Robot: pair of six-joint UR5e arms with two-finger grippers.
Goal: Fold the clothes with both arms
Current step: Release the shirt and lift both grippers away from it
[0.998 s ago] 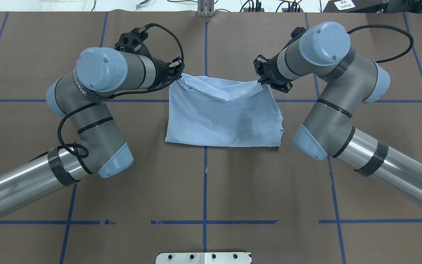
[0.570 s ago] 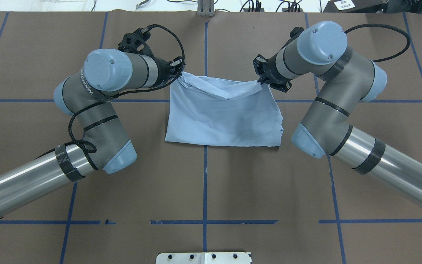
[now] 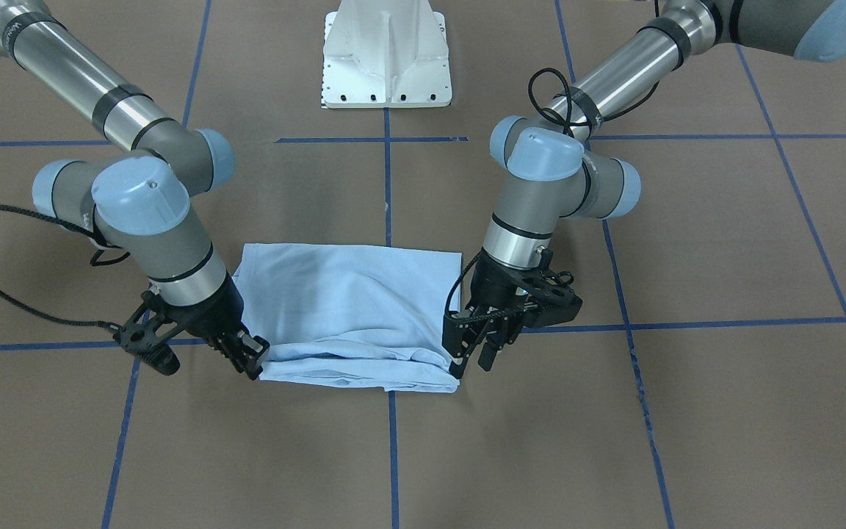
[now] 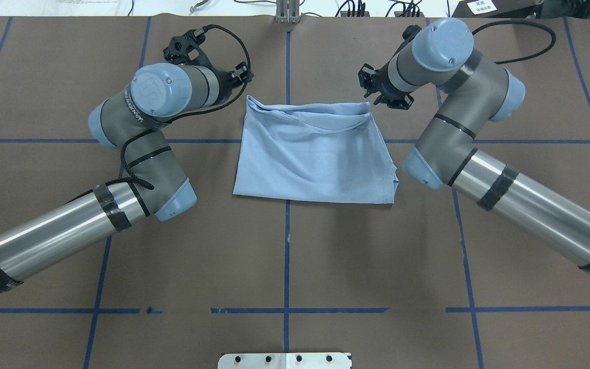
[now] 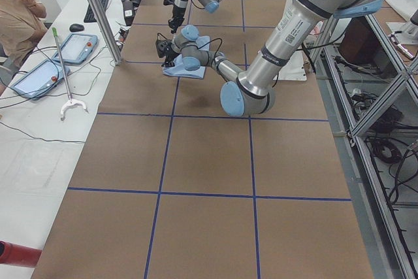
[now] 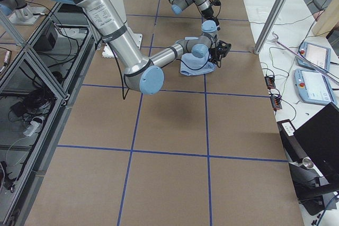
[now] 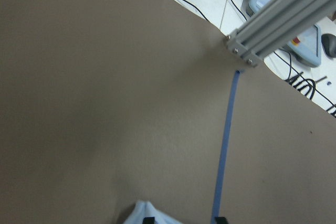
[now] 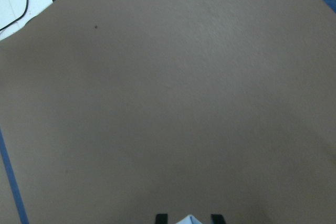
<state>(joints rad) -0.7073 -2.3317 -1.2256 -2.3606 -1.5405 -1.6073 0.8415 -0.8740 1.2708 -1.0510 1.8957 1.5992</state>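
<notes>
The light blue T-shirt (image 4: 315, 159) lies folded on the brown worktop (image 4: 285, 266), centred across a blue tape line (image 4: 287, 241). Its near edge is straight and flat; its far edge is bunched into loose ridges. At the far left corner the left tool (image 3: 469, 365) stands with its fingers spread wide — in the left wrist view the cloth corner sits beside 1 fingertip (image 7: 148, 220), not pinched. At the far right corner the right tool (image 3: 252, 361) is only slightly open; a tip of cloth lies loose between its 2 fingers, filling only part of the gap.
</notes>
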